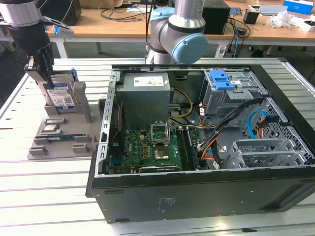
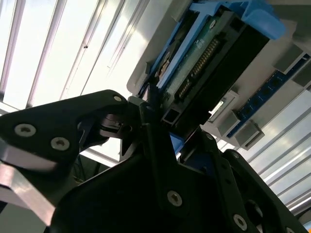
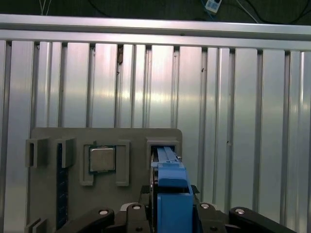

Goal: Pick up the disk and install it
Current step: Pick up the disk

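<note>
Nearest the exterior camera lies the open computer case (image 1: 197,196), with a blue latch (image 1: 221,78) atop its metal cage (image 1: 231,96). Beside it, toward the exterior view's left, the grey holder block (image 1: 59,142) sits on the slatted table (image 1: 44,196). At the block's tall back part the disk (image 1: 61,94) stands upright, label facing the camera. The gripper (image 1: 45,73) sits over its top edge, black fingers (image 2: 150,141) clamped on either side. Farther back, a wooden desk (image 1: 123,24) carries cables.
</note>
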### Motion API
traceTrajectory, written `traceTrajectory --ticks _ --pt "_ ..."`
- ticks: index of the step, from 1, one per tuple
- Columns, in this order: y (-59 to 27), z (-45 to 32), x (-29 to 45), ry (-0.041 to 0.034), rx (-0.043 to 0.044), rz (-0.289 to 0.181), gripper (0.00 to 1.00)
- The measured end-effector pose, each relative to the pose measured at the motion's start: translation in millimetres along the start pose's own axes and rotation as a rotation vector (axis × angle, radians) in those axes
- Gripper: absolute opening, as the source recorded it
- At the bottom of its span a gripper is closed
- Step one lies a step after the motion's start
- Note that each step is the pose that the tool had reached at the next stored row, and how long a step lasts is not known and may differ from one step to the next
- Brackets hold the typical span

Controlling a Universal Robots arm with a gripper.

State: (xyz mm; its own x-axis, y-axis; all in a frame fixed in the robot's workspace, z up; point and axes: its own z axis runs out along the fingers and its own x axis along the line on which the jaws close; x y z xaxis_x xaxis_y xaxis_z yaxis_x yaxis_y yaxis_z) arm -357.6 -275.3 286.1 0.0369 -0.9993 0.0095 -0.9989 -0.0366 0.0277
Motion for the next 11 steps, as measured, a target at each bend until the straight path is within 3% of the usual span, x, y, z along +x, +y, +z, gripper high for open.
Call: traceTrajectory --ticks 11 --pt "0.0 0.6 0.0 0.0000 0.0000 0.000 0.37"
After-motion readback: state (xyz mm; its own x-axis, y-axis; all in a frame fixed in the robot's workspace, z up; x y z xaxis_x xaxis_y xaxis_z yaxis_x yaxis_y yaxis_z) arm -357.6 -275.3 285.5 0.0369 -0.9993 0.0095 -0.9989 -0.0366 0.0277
